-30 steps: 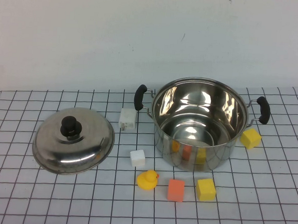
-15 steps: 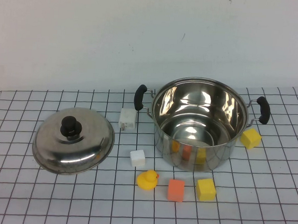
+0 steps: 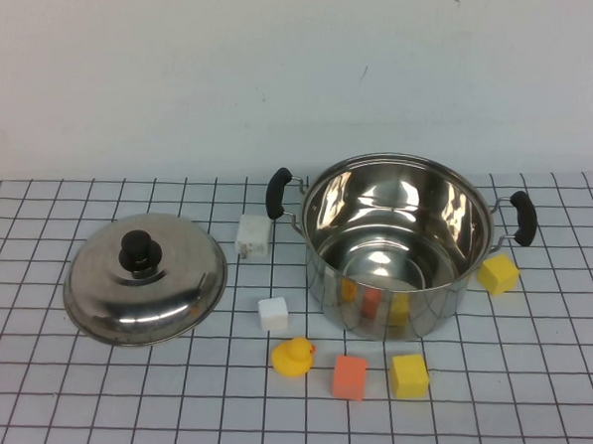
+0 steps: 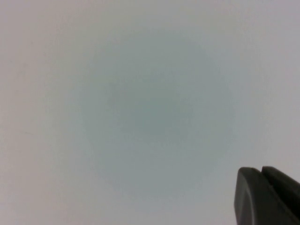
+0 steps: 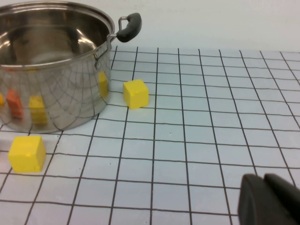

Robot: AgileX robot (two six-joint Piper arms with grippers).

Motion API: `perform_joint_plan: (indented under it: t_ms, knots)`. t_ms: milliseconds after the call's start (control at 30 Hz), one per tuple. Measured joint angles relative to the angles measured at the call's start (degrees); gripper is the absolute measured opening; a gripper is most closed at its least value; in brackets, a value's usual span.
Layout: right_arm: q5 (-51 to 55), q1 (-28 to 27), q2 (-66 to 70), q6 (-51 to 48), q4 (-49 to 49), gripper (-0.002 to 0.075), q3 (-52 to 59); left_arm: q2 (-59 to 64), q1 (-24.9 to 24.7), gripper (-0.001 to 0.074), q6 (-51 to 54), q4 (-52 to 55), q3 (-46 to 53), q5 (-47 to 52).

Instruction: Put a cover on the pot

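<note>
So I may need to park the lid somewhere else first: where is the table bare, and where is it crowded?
Bare: the near strip in front of the lid, and the near-right corner beyond the yellow block. Crowded: between lid and pot, where the white adapter, white cube, duck and orange block sit. The left gripper and right gripper are only visible in the wrist views.

The pot (image 3: pixel 395 249) and lid (image 3: pixel 144 279) are polished, mirror-bright metal with glossy black plastic handles and knob. The orange block (image 3: pixel 349 377) looks matt and spongy; the table (image 3: pixel 525 413) covering is smooth.
</note>
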Motion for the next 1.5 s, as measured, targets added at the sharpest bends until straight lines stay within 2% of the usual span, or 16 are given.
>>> perform_joint_plan:
  t_ms: [100,200,333,500,867,1067,1200,1367,1433,1500]
  knots:
    - [0.0,0.0,0.0,0.0,0.0,0.0009,0.0,1.71,0.0,-0.0002,3.03,-0.44,-7.81,11.77]
    - [0.0,0.0,0.0,0.0,0.0,0.0009,0.0,6.97,0.0,-0.0002,3.81,-0.66,-16.74,18.18]
    - [0.0,0.0,0.0,0.0,0.0,0.0009,0.0,16.12,0.0,-0.0002,4.24,-0.66,-25.79,21.75]
    - [0.0,0.0,0.0,0.0,0.0,0.0009,0.0,29.37,0.0,-0.0002,4.47,-0.19,-32.08,20.21]
    - [0.0,0.0,0.0,0.0,0.0,0.0009,0.0,56.91,0.0,-0.0002,2.58,4.14,-32.56,2.58]
    - [0.0,0.0,0.0,0.0,0.0,0.0009,0.0,69.36,0.0,-0.0002,-5.95,12.39,-28.31,-14.03]
    - [0.0,0.0,0.0,0.0,0.0,0.0009,0.0,79.36,0.0,-0.0003,-7.01,14.18,-23.86,-26.53]
    - [0.0,0.0,0.0,0.0,0.0,0.0009,0.0,91.26,0.0,-0.0001,-7.01,18.16,-22.8,-35.45]
    - [0.0,0.0,0.0,0.0,0.0,0.0009,0.0,96.41,0.0,0.0017,-7.01,20.19,-22.8,-38.21]
    - [0.0,0.0,0.0,0.0,0.0,0.0009,0.0,101.32,0.0,0.0077,-6.59,21.2,-22.8,-39.18]
